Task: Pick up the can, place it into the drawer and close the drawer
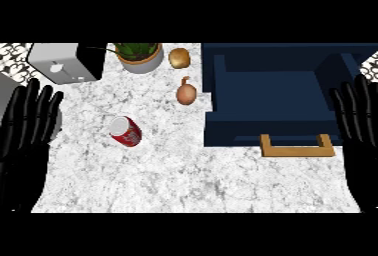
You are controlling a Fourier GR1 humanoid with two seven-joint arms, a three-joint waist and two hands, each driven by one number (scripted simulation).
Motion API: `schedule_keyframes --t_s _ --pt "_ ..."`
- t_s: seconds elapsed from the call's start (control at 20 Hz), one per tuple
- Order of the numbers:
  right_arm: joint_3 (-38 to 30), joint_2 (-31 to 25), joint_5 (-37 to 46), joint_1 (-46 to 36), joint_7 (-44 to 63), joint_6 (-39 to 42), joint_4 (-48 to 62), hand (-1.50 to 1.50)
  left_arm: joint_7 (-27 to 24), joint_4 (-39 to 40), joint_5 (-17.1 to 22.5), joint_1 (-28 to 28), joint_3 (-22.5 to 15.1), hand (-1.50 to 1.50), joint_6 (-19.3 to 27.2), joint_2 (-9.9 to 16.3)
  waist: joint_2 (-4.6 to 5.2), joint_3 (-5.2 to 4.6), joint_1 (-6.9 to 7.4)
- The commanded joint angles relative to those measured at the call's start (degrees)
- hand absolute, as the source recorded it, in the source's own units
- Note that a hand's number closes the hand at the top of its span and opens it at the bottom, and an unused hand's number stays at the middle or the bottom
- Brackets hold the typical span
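Can [126,131] is red, standing upright on the marble counter [184,175], just right of the left hand [26,135] and well apart from the right hand [359,125]; both hands rest with fingers straight, holding nothing. Navy drawer [269,90] sits pulled out beside the right hand, wooden handle [297,146] toward the robot, so nothing's picked yet. My call: take the can with the left hand, curl round its side, keep off the onion [187,93] beyond it, then carry it over the drawer's front wall before letting go.

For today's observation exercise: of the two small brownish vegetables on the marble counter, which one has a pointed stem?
The orange-brown onion, beside the navy drawer; the golden-brown potato behind it is stemless.
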Motion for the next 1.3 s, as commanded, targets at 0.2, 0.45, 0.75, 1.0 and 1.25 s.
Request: schedule_keyframes --t_s 0.2,0.45,0.75,1.0,1.25 --pt "-1.9 0.3 -1.3 3.1 -4.0 1.1 0.9 -1.50 -4.0 6.5 16.7 -2.3 8.0 -1.50 -14.1 7.1 -1.93 -0.85 -0.25" --pt "-4.3 0.3 0.8 2.1 9.8 -4.5 4.8 -1.50 11.8 12.2 17.7 -0.3 10.4 -1.50 -9.1 8.3 -1.83 -0.85 0.04" --pt "-3.9 1.1 2.3 2.8 12.0 -5.6 3.4 -1.50 17.5 10.0 21.0 -0.8 13.4 -1.50 -10.4 10.5 -1.97 -0.83 0.17" --pt "-7.5 -0.2 -3.0 7.3 10.7 -1.1 0.2 -1.50 13.0 15.4 19.1 -3.6 13.8 -1.50 -12.3 9.2 -1.96 -0.83 -0.07" --pt "-6.9 1.1 -0.9 7.4 5.1 -0.7 4.8 -1.50 13.8 17.0 15.6 -5.6 10.4 -1.50 -10.7 7.1 -1.94 -0.82 -0.10"
